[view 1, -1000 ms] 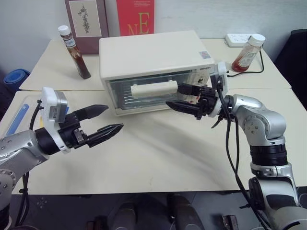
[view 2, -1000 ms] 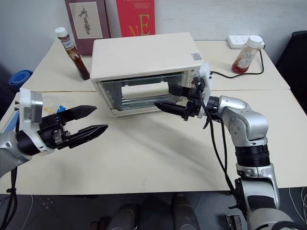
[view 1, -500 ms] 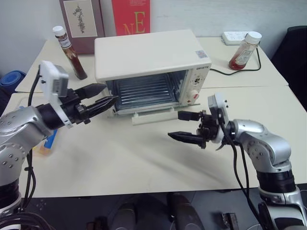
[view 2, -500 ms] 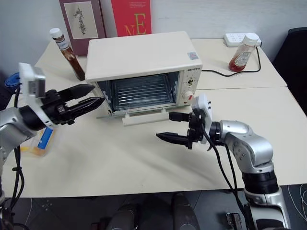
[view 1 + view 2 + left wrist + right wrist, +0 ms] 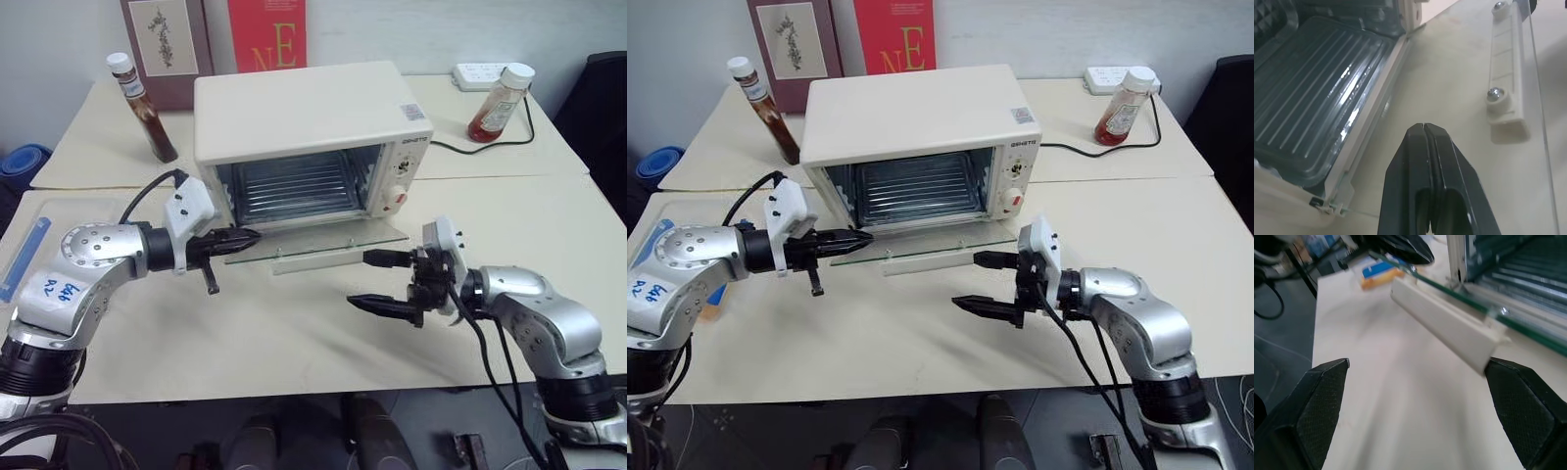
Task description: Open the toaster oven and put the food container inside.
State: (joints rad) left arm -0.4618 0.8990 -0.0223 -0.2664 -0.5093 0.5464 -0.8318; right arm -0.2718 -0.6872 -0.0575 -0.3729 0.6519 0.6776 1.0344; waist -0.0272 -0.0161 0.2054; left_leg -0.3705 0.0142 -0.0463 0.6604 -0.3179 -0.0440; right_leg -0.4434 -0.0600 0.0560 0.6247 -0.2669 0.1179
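Cream counter (image 5: 294, 333) holds the toaster oven (image 5: 304, 137) in the middle, its long side running left to right and its mouth facing me. Its glass door (image 5: 313, 245) is only partly lowered, pointing at me, white handle (image 5: 313, 260) at the front edge. Behind the oven, a red book (image 5: 266, 34) reads "NE". My left pincer (image 5: 245, 236) is pressed together at the door's left corner. My right pincer (image 5: 377, 281) is spread wide above the counter by the right end of the door's handle. A bit of the food container (image 5: 1378, 274) lies left of the oven.
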